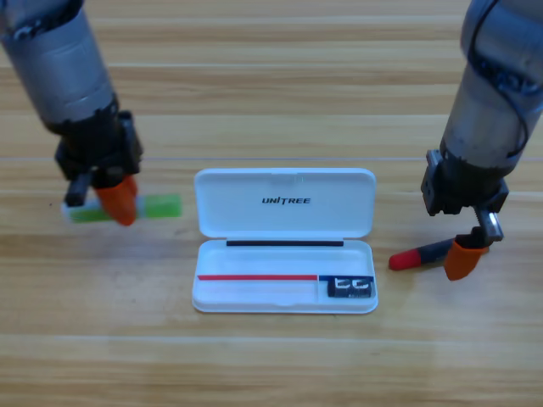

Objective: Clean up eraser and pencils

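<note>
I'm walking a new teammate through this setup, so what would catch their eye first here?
First, the open white plastic case at the table's middle, with the small dark rectangular eraser already in its lower right corner. Then the two arms flanking it: the left gripper is holding up the light-green pencil left of the case, and the right gripper is at the black red-ended pencil to its right.

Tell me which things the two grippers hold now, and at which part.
Left gripper holds the green pencil in the air, near its middle. Right gripper is over the black end of the black pencil. Whether the right one really grips, cannot be told.
</note>
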Motion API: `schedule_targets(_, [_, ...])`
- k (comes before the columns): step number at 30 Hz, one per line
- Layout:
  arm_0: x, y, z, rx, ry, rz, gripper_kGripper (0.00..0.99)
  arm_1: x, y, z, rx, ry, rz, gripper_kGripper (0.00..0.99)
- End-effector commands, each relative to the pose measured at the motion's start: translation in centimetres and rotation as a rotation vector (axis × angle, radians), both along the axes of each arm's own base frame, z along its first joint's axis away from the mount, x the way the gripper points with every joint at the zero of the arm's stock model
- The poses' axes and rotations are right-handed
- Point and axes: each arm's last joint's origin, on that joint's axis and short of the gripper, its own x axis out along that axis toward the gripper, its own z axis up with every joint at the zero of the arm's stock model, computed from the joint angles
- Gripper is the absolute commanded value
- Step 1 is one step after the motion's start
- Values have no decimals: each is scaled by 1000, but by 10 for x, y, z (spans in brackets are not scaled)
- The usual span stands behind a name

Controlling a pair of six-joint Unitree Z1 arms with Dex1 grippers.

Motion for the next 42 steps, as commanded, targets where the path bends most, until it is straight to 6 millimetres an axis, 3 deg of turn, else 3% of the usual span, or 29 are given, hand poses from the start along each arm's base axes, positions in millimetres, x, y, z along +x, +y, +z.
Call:
schedule_targets(1, [-18, -38, 1, 8, 8, -69, 0, 36, -12, -61, -85, 49, -42, 907])
schedule_targets(9, [-12, -68, -19, -1, 46, -130, 0, 47, -10, -82, -101, 71, -8, 805])
schedule_targets(12, [-10, -81, -27, 0, 51, -155, 0, 47, -10, -84, -99, 81, 8, 571])
schedule_targets(17, [-5, -101, -44, 2, 74, -174, 0, 44, -12, -82, -98, 90, 28, 41])
schedule_targets(18, [-4, -105, -47, 2, 79, -175, 0, 43, -13, -81, -98, 90, 30, 0])
schedule_targets(24, [0, -121, -59, -2, 102, -183, 0, 34, -19, -61, -90, 81, 32, 0])
schedule_targets(36, [4, -131, -60, -15, 122, -192, 0, -3, -37, 13, -49, 56, 25, 0])
schedule_targets(42, [3, -132, -61, -19, 140, -194, 0, -17, -36, 24, -34, 61, 35, 0])
